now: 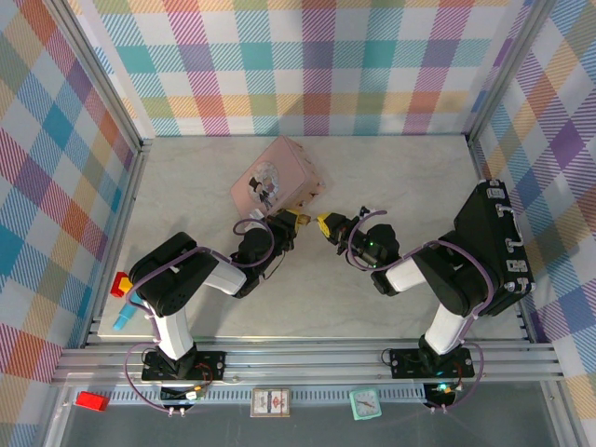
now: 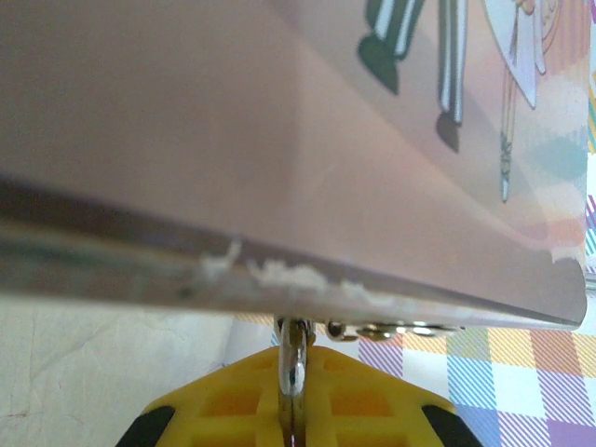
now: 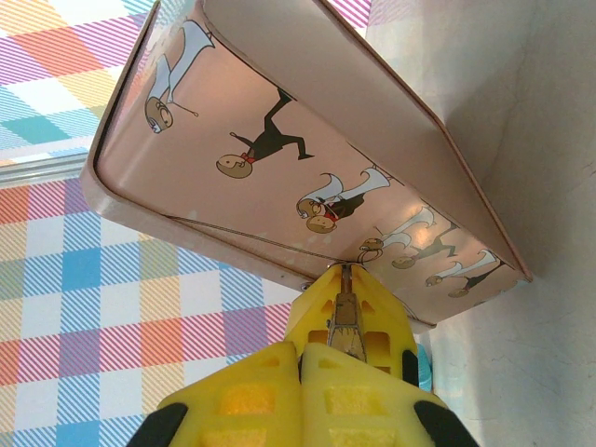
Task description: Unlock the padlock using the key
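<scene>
Left gripper [image 1: 296, 221]: closed, its yellow fingers pinching the thin silvery shackle of the small brass-gold padlock [image 2: 295, 358].
Padlock: in the left gripper, right under the edge of the pink rectangular tin [image 1: 277, 177] with cartoon figures.
Right gripper [image 1: 326, 223]: closed on the thin silvery metal key [image 3: 346, 324], facing the left gripper.
Key: upright between the yellow fingers, tip at the tin's rim.
Tin: on the pale marbled table [image 1: 400, 177].
</scene>
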Robot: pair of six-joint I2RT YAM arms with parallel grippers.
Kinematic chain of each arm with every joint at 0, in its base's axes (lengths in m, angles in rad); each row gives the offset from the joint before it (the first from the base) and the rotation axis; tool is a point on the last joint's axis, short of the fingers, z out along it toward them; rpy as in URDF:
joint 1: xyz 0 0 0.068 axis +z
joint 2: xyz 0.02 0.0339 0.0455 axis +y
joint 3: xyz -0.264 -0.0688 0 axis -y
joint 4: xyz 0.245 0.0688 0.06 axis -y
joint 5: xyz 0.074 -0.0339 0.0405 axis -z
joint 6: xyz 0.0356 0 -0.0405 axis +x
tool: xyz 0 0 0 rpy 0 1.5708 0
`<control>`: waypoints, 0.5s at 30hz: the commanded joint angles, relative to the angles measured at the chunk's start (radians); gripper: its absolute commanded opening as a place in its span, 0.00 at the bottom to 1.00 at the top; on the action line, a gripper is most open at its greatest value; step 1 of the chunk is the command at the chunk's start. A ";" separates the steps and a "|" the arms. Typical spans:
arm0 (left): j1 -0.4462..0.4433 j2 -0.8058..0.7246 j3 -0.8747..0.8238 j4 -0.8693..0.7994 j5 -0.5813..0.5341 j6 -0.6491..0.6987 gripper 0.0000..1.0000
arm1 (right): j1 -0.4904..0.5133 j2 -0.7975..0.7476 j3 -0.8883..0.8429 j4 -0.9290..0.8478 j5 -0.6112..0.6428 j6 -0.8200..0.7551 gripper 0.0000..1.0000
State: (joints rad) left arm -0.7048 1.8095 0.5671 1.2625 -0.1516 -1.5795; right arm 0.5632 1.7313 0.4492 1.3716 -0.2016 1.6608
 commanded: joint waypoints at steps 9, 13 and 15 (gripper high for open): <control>-0.025 -0.004 0.030 0.035 -0.004 -0.071 0.00 | 0.007 -0.030 0.005 0.037 0.011 0.007 0.00; -0.030 -0.004 0.037 0.035 -0.002 -0.071 0.00 | 0.012 -0.011 0.012 0.037 0.013 0.017 0.00; -0.035 -0.006 0.040 0.034 -0.005 -0.071 0.00 | 0.019 -0.004 0.020 0.037 0.014 0.022 0.00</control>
State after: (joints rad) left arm -0.7063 1.8099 0.5732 1.2552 -0.1547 -1.5826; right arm 0.5655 1.7275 0.4492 1.3716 -0.1959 1.6669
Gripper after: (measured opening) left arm 0.078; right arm 0.064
